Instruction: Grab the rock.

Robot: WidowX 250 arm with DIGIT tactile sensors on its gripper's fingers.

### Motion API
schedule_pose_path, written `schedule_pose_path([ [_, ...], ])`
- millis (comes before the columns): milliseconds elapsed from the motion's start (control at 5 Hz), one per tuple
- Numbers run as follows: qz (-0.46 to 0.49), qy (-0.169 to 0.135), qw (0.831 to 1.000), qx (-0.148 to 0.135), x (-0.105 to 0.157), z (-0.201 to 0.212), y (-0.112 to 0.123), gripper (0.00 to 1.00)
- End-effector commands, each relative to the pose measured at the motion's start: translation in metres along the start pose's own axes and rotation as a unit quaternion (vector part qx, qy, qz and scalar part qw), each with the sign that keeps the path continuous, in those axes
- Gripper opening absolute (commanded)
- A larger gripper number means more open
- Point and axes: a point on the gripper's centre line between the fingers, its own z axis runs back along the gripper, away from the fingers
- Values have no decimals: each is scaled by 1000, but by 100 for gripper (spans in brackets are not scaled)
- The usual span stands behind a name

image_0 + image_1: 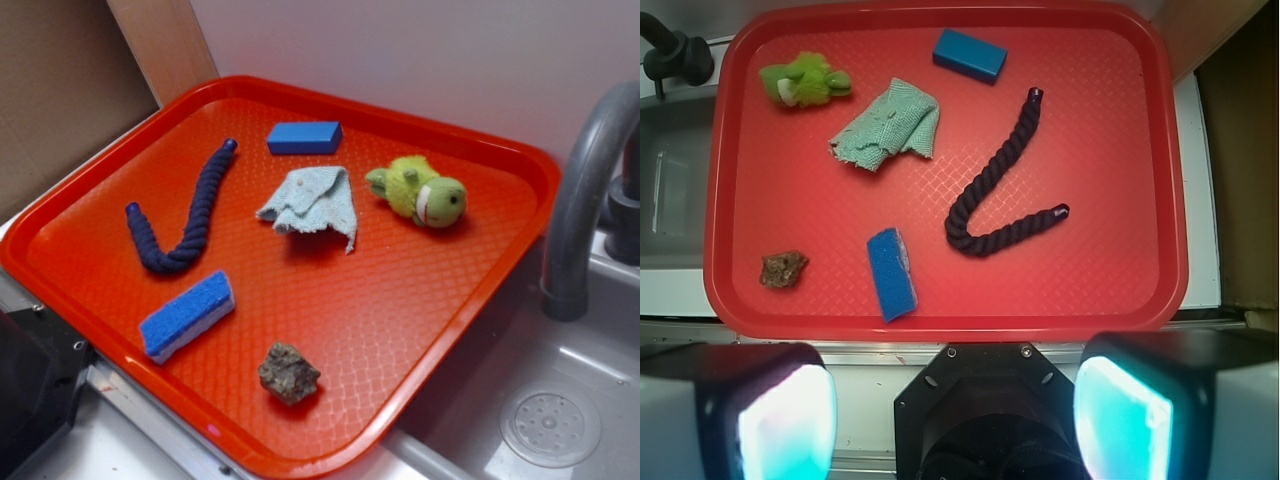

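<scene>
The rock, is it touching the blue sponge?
No, the rock lies apart from the sponge, with bare red tray between them.

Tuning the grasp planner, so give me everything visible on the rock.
The rock is a small lumpy stone, mottled grey-brown, rough and jagged, smaller than the blue sponge next to it. It lies alone on the red tray near the front rim, toward the sink-side corner, touching only the tray floor. Nothing covers it. In the wrist view it sits far left of the open end effector, which is high above the tray and off its edge.
</scene>
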Motion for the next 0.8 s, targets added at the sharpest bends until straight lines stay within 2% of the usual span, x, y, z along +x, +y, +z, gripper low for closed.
schedule_pose_path([
  [0,0,0,1000,0,0,0,0,100],
  [200,-126,-33,991,2,17,-12,-25,100],
  [400,-254,-33,966,33,30,-37,-68,100],
  [600,-375,-36,925,53,27,-61,-107,100],
])
